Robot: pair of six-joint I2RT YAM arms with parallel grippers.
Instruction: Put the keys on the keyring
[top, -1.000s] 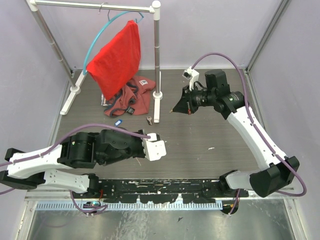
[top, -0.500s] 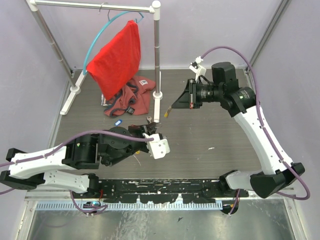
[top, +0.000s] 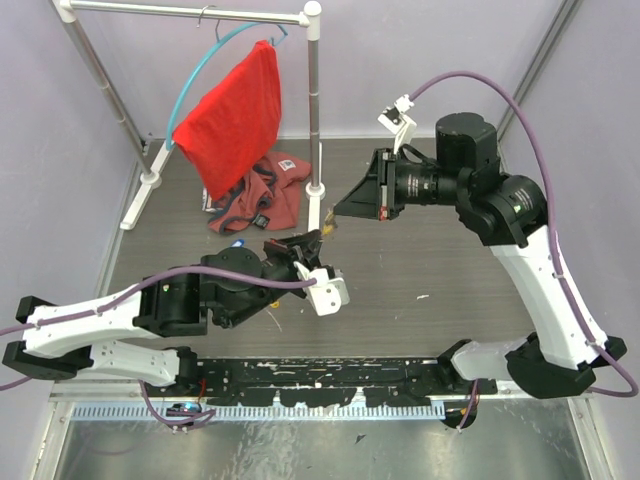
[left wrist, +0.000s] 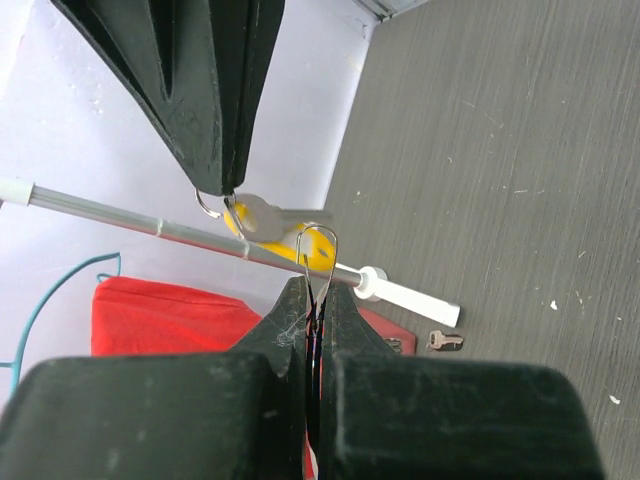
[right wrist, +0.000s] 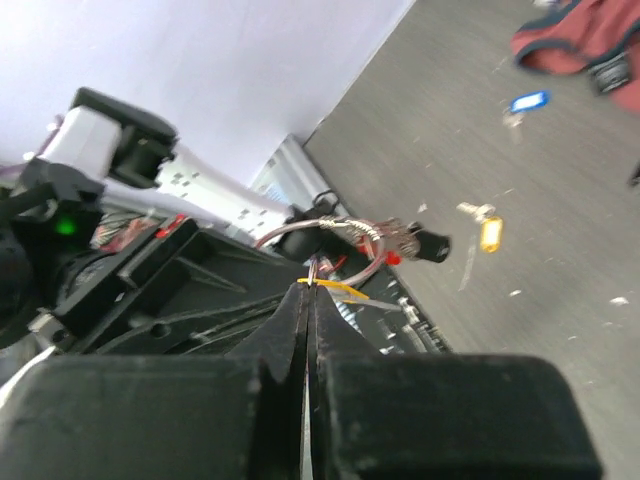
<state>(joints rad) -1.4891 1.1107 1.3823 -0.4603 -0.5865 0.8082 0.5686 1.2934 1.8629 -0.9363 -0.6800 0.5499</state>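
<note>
My left claw [left wrist: 318, 295] is pressed together on the keyring [left wrist: 318, 228]. Its two fingers pinch the lower part of the thin wire loop, and the rounded top of the loop stands clear above the fingertips. From overhead, this claw sits over the middle of the table [top: 430, 262], just near of the rack's right post [top: 314, 110].

My right claw [left wrist: 228, 190] reaches in from the far right with its fingers shut on a yellow-headed key [left wrist: 255, 213]. In the left wrist view that key hangs at the tips of the right claw, just up and to the left of the top of the ring. The two are very close, but I cannot tell whether they touch, or whether the key has entered the loop. The right wrist view shows the same meeting from the other side, with the ring just beyond my closed right fingertips and a sliver of yellow between them.

Other keys lie loose on the table. A blue-tagged key [top: 237, 244] sits left of the left claw, near the crumpled shirt. A yellow-tagged key [right wrist: 490, 234] lies just near of the left claw, and a bare silver key [left wrist: 445, 341] lies by the foot of the rack. A red cloth [top: 235, 115] hangs from a teal hoop [top: 190, 85] at the far left.
</note>
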